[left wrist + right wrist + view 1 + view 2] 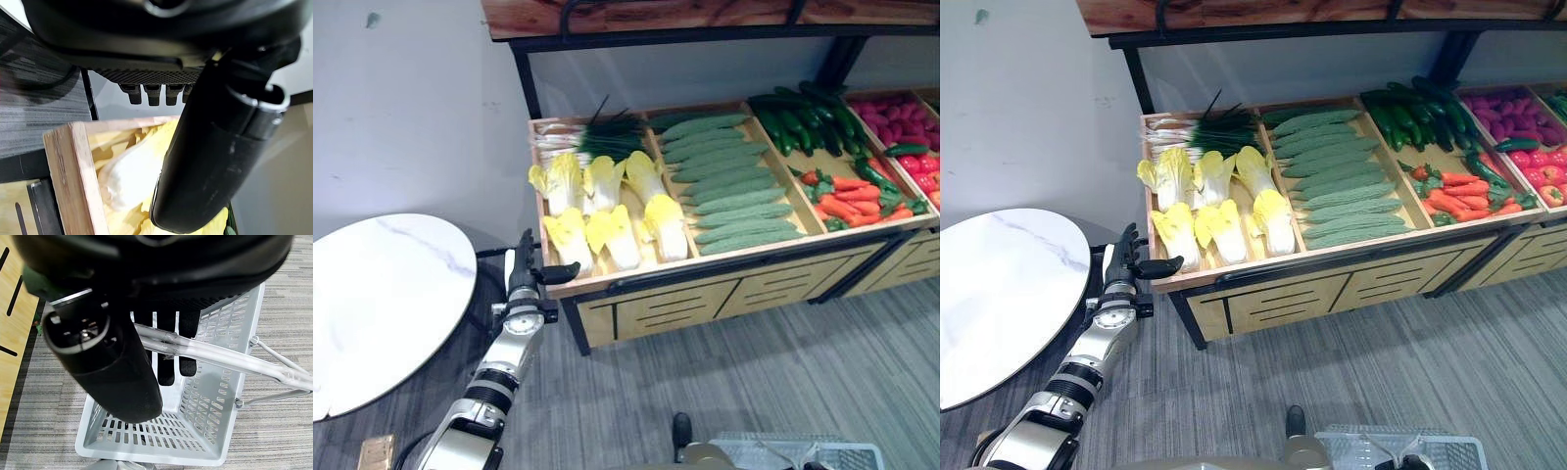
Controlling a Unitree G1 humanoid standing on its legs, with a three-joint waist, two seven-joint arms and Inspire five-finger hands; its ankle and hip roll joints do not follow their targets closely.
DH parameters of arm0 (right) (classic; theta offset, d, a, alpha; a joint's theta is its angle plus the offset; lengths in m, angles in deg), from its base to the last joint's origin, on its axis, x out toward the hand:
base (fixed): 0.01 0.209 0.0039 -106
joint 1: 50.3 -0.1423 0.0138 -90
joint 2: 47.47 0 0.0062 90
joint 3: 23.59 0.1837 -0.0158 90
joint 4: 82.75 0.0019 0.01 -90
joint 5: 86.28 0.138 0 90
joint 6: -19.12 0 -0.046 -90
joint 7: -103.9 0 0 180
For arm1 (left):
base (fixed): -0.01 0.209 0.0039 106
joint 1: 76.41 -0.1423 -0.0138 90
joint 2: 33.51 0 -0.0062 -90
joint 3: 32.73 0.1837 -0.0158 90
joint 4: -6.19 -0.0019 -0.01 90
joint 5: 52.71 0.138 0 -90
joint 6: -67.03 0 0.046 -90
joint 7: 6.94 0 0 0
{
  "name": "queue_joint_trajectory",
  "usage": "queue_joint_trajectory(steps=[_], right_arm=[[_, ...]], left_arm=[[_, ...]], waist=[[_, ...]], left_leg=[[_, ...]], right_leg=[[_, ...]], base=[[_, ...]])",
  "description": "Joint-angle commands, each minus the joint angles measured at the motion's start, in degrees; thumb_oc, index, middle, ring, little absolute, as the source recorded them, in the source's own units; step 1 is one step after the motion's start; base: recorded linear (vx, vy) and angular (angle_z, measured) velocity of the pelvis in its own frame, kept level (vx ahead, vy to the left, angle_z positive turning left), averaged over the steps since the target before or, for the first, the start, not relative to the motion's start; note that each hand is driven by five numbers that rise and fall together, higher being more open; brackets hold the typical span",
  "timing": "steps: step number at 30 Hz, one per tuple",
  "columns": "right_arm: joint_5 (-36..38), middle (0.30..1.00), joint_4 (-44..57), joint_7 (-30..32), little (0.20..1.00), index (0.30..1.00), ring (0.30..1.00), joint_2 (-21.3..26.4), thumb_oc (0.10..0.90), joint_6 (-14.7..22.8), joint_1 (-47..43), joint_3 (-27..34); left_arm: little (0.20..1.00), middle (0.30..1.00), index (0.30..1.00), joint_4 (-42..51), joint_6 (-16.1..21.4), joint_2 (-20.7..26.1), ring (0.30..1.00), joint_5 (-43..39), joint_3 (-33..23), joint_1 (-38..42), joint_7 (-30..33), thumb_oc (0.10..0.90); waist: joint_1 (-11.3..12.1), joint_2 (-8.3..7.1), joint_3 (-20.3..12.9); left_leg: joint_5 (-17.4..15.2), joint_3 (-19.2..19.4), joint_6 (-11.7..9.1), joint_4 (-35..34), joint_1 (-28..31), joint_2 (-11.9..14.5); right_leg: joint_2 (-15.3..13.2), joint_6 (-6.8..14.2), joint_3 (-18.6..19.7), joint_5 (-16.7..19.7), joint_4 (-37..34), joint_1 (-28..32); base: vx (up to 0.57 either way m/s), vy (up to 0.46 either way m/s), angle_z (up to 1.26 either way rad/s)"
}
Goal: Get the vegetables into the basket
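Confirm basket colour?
Light grey plastic basket with a metal handle, best seen in the right wrist view.

Head pair high, wrist cameras close.
Both eyes face down toward 12 o'clock, sharing the produce stand [724,196]; wrists look along their hands.

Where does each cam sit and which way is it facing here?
Left eye view: head, looking down at vegetable stand, round table; left hand at the crate corner.
Right eye view: same scene, shifted slightly; shares Chinese cabbages with left wrist view.
Left wrist view: along the open left hand into the cabbage crate.
Right wrist view: down into grey basket; right hand curled on its handle.
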Motion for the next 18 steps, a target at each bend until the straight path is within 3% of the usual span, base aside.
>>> queue_joint_trajectory(steps=[1,11,18], right_arm=[[-2.0,0.300,-1.2,1.4,0.300,0.300,0.300,2.2,0.400,-0.3,-2.8,-3.8],[-2.2,0.300,-0.8,1.8,0.300,0.300,0.300,1.7,0.400,0.0,-3.5,-5.1],[-1.9,0.300,-0.4,2.7,0.300,0.300,0.300,1.9,0.400,0.1,-4.7,-5.5]], left_arm=[[1.000,1.000,1.000,-1.3,4.5,3.9,1.000,0.6,0.9,14.8,2.0,0.900],[1.000,1.000,1.000,-0.8,4.9,3.5,1.000,0.9,2.6,17.4,2.8,0.900],[1.000,1.000,1.000,-6.7,4.4,2.8,1.000,0.0,2.9,19.1,4.1,0.900]], waist=[[-1.0,-0.52,1.0],[-2.1,0.53,1.3],[-3.0,0.90,2.0]], left_leg=[[3.0,-2.0,-3.7,0.0,-4.1,1.6],[3.3,-1.5,-3.9,0.0,-5.1,1.7],[3.6,-1.0,-4.1,0.0,-5.6,1.9]], right_leg=[[-1.5,4.8,-1.5,-11.2,0.4,8.8],[-1.4,4.9,-0.8,-11.1,0.4,7.4],[-1.1,4.8,-0.3,-10.8,0.4,6.5]], base=[[-0.01,-0.010,-0.07],[0.00,-0.010,-0.05],[0.00,0.000,0.00]])
